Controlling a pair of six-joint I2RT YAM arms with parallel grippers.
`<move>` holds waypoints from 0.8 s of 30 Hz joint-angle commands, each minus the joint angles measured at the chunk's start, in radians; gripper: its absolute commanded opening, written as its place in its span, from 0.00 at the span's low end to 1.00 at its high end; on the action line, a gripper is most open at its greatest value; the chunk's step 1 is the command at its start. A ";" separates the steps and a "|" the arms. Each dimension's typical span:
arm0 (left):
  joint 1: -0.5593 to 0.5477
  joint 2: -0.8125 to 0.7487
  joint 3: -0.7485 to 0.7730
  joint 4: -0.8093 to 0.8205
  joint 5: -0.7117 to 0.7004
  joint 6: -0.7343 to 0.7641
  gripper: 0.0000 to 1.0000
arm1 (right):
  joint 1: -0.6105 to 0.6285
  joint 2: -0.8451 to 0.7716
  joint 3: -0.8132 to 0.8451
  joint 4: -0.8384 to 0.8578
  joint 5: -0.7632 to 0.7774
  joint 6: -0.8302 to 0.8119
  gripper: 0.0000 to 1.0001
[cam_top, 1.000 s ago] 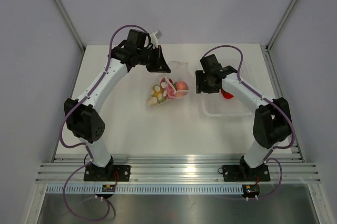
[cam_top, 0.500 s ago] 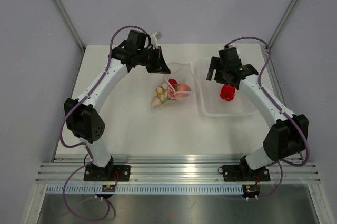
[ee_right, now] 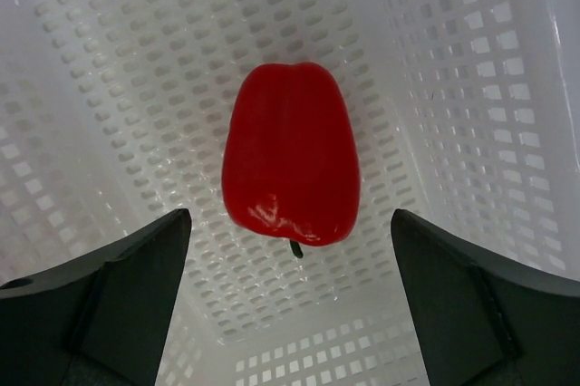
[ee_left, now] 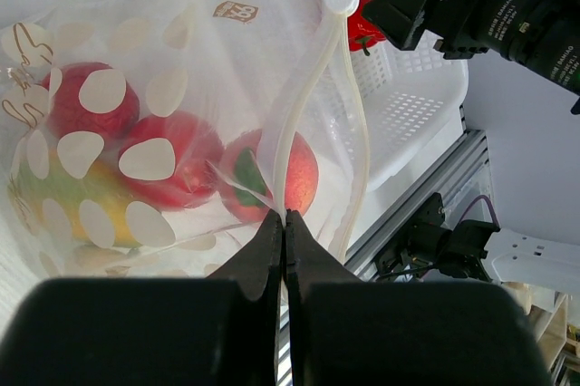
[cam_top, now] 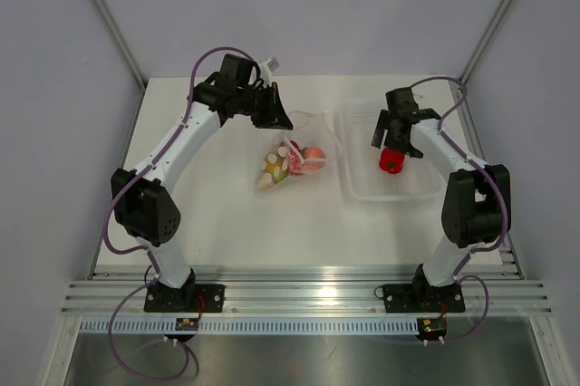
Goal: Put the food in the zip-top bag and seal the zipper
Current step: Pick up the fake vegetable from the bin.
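Zip-top bag (ee_left: pixel 237 60) holds perhaps four fruits (ee_left: pixel 181 158); red pepper (ee_right: pixel 290 155) alone in tray (ee_right: pixel 100 69).

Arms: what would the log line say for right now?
left gripper: shut on bag | right gripper: open over pepper in tray | fruits: bagged | zipper: open

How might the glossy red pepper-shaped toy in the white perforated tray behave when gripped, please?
The glossy red pepper-shaped toy looks smooth, so it may slip when squeezed. Its rounded sides suggest it could roll in the white perforated tray.
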 commanded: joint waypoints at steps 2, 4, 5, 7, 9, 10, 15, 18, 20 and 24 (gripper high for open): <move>0.001 -0.051 -0.005 0.042 -0.006 0.017 0.00 | -0.021 0.041 0.025 0.033 0.022 -0.096 0.99; 0.001 -0.048 -0.001 0.042 -0.006 0.016 0.00 | -0.023 0.079 0.034 0.041 -0.025 -0.133 0.99; 0.001 -0.047 0.001 0.042 -0.005 0.016 0.00 | -0.023 0.092 0.044 0.041 -0.035 -0.139 1.00; 0.001 -0.042 0.004 0.043 0.001 0.011 0.00 | -0.024 0.125 0.048 0.052 -0.053 -0.156 1.00; 0.001 -0.042 0.007 0.045 0.002 0.010 0.00 | -0.026 0.153 0.056 0.060 -0.059 -0.163 1.00; 0.001 -0.041 0.007 0.045 0.005 0.008 0.00 | -0.026 0.161 0.057 0.061 -0.064 -0.163 1.00; 0.001 -0.041 0.010 0.039 0.000 0.013 0.00 | -0.029 0.155 0.061 0.070 -0.062 -0.152 0.78; 0.001 -0.036 0.013 0.036 -0.003 0.016 0.00 | -0.029 0.091 0.059 0.060 -0.076 -0.143 0.64; 0.001 -0.033 0.019 0.034 -0.003 0.017 0.00 | -0.029 0.043 0.053 0.055 -0.096 -0.138 0.61; 0.001 -0.018 0.032 0.028 0.003 0.016 0.00 | -0.027 -0.107 0.047 0.021 -0.146 -0.129 0.61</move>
